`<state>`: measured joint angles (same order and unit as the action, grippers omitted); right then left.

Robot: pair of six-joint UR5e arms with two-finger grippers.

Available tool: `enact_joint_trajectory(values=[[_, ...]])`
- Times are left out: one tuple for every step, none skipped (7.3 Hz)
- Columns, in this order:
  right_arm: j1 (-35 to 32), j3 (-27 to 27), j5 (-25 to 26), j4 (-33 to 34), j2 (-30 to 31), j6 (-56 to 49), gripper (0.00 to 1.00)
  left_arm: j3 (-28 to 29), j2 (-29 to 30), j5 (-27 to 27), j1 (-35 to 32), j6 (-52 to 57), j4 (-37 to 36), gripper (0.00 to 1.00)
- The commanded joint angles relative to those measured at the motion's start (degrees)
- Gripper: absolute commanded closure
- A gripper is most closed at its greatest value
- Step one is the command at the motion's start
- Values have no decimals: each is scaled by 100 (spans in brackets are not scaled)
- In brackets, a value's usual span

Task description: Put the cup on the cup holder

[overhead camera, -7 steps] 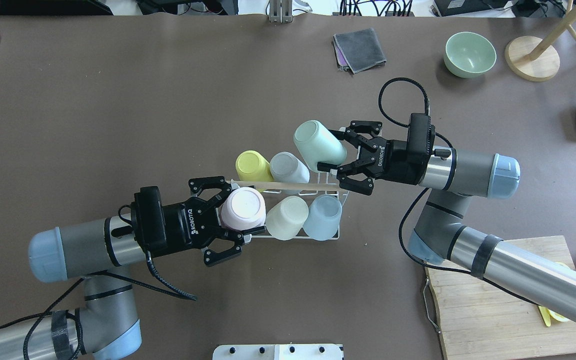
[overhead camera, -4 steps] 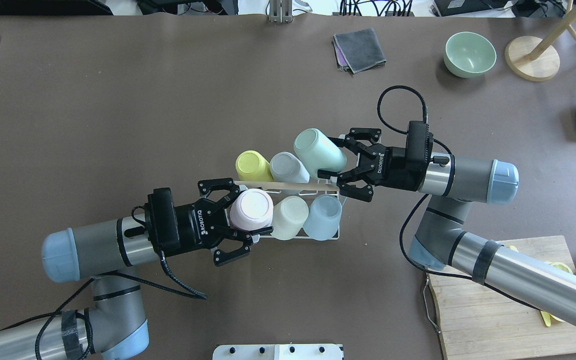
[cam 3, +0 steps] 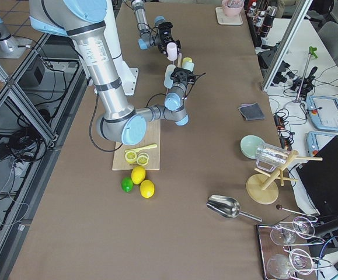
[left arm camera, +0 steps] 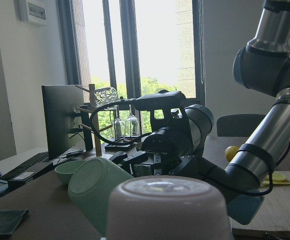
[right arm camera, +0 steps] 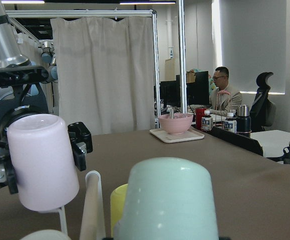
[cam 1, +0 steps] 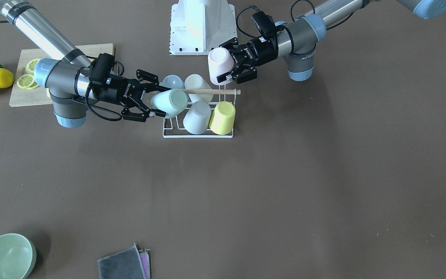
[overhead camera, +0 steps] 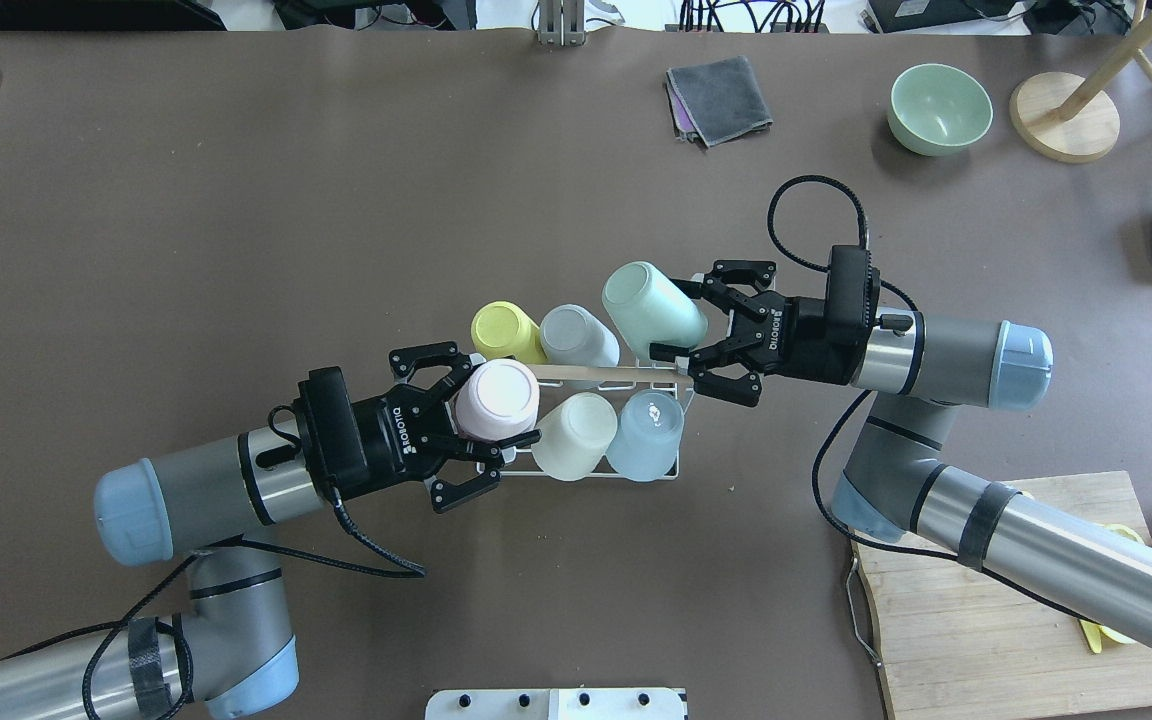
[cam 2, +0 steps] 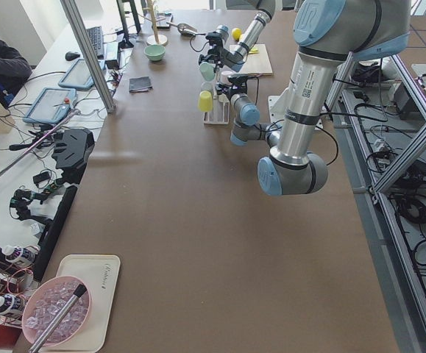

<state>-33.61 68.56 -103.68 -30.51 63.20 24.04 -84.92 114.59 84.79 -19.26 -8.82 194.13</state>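
From the overhead view's left, you see the left gripper (overhead camera: pixel 506 400) clenched around a pink cup (overhead camera: pixel 494 398), one finger on either side, the cup's base tilted up toward the camera. It hangs over the left end of the cup holder (overhead camera: pixel 596 371), in the row nearer the robot. You cannot tell whether it sits on a prong.

Next along that row, a cream cup (overhead camera: pixel 572 435) and a pale blue cup (overhead camera: pixel 646 432) stand mouth-down on the rack. Behind the wooden rod, a yellow cup (overhead camera: pixel 504 332) and a grey cup (overhead camera: pixel 576 335) lean in the far row.

At the far row's right end, the right gripper (overhead camera: pixel 671 320) grips a mint cup (overhead camera: pixel 652 310), tilted with its base up. How far it is seated does not show.
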Motion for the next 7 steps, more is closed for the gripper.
enact_joint_trajectory(values=[[-14, 26, 5, -7, 60, 22, 0, 19, 2, 55, 2, 4, -85, 50], [-14, 26, -3, -86, 78, 31, 0, -68, 11, 73, 2, 4, -94, 50], [-23, 26, -3, -95, 78, 66, 0, -78, 11, 82, 10, 4, -103, 50], [-67, 26, -12, -104, 87, 92, 0, -78, 28, 82, 10, 4, -103, 50], [-119, 26, -151, -95, 87, 153, 0, -78, 29, 82, 10, 4, -112, 50], [-242, 17, -292, -69, 96, 206, 0, -78, 29, 134, 10, 4, -103, 50], [-478, 8, -624, 10, 209, 398, 0, -86, 29, 126, 10, 12, -86, 49]])
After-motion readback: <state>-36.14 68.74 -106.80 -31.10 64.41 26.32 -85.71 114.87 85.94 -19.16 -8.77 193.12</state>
